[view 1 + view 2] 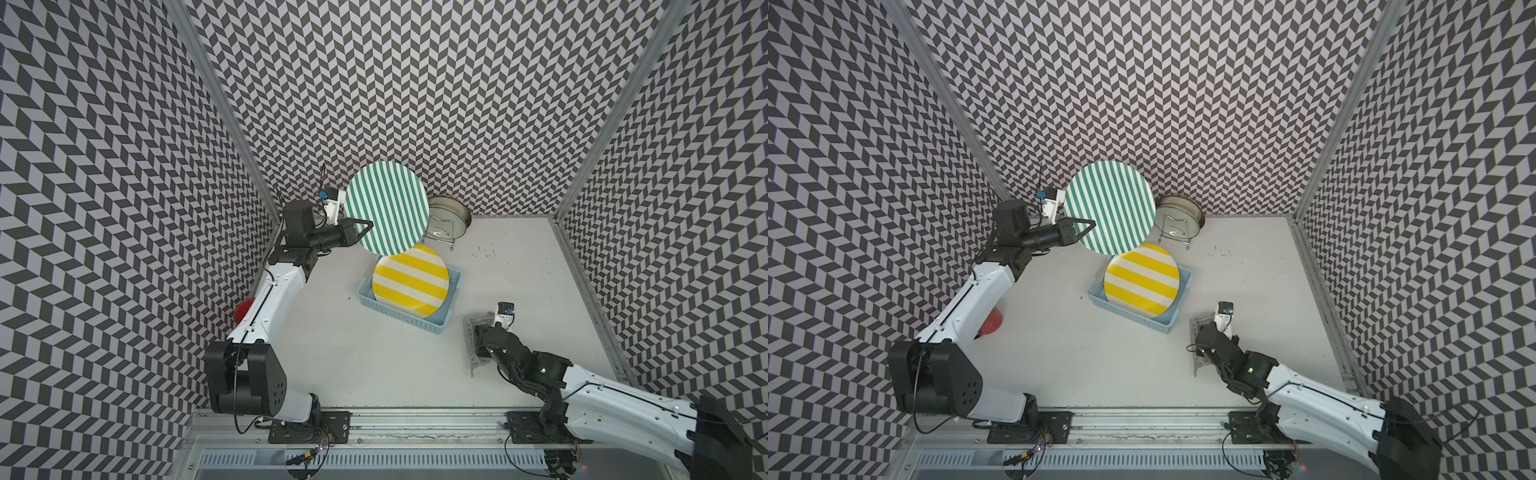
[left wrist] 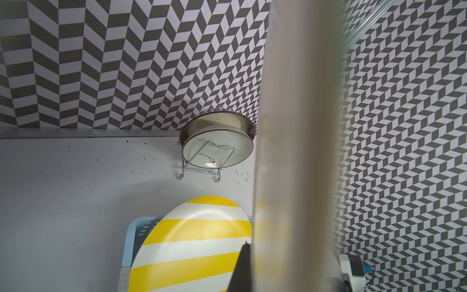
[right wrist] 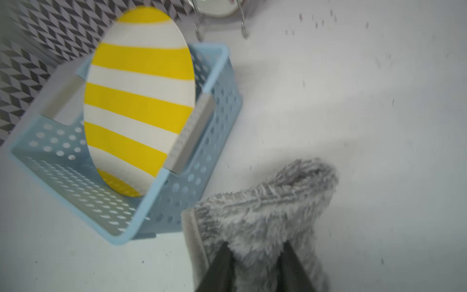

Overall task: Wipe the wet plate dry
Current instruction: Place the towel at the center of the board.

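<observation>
Two arms share this job. My left end effector (image 1: pixel 362 226) is clamped on the left rim of the round green-and-white striped plate (image 1: pixel 388 208). It holds the plate raised on edge over the far middle of the bench (image 1: pixel 374 365), above the yellow-striped plate (image 1: pixel 409 282) standing in the pale blue perforated basket (image 1: pixel 440 328). My right end effector (image 3: pixel 255 244) is low at the near right, half open. Its fingers sit either side of a ridge of the shaggy grey cloth (image 3: pixel 265 202) lying on the bench, and I judge it grips nothing. So I am at letting go of the cloth. Next I must open fully, leave the cloth on the bench, and draw my right end effector away from it.
</observation>
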Motion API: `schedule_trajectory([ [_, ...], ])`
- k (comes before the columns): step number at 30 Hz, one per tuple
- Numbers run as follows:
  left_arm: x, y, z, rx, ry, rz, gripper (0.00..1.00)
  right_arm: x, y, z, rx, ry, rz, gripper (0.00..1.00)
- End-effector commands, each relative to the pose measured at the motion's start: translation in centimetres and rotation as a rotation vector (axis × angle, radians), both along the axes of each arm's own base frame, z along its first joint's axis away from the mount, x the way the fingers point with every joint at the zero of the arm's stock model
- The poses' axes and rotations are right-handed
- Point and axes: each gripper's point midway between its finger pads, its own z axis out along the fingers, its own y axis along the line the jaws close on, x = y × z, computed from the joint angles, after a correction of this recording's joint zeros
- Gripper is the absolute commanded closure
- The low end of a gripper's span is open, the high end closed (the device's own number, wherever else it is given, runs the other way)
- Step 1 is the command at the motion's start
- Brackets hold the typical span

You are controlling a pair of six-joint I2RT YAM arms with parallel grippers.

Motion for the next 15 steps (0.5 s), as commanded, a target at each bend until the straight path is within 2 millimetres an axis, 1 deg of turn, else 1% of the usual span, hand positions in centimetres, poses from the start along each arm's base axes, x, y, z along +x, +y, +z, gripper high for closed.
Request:
schedule_trajectory([
  [1, -1.1, 0.0, 1.9, 0.04, -0.124, -0.032, 1.0, -0.1, 2.4, -0.1, 0.072, 0.067, 0.048, 0.49],
  [3, -1.4, 0.0, 1.7, 0.054, -0.128, -0.036, 1.0, 0.4, 2.8, 1.4, 0.012, 0.058, 0.084, 0.47],
  [5, -1.5, 0.0, 1.5, 0.068, -0.136, -0.041, 1.0, 1.0, 2.5, 3.5, -0.041, 0.027, 0.084, 0.36],
  [6, -1.6, 0.0, 1.4, 0.075, -0.139, -0.044, 1.0, 1.4, 2.4, 4.9, -0.051, -0.002, 0.089, 0.31],
  [7, -1.7, 0.0, 1.4, 0.081, -0.143, -0.049, 1.0, 1.7, 2.5, 6.3, -0.059, -0.032, 0.114, 0.29],
  [8, -1.9, -0.1, 1.4, 0.084, -0.151, -0.063, 1.0, 2.0, 2.8, 8.0, -0.036, -0.075, 0.138, 0.28],
  [9, -2.3, -0.4, 1.2, 0.087, -0.161, -0.096, 1.0, 2.4, 3.1, 10.3, 0.008, -0.122, 0.177, 0.26],
  [11, -3.1, -0.9, 1.0, 0.089, -0.181, -0.15, 1.0, 2.9, 3.6, 13.5, 0.107, -0.181, 0.251, 0.26],
  [13, -4.0, -1.4, 0.7, 0.089, -0.188, -0.204, 1.0, 3.7, 3.5, 16.1, 0.212, -0.23, 0.313, 0.26],
  [15, -5.1, -2.1, 0.3, 0.075, -0.187, -0.282, 1.0, 3.8, 4.5, 19.0, 0.34, -0.286, 0.436, 0.27],
])
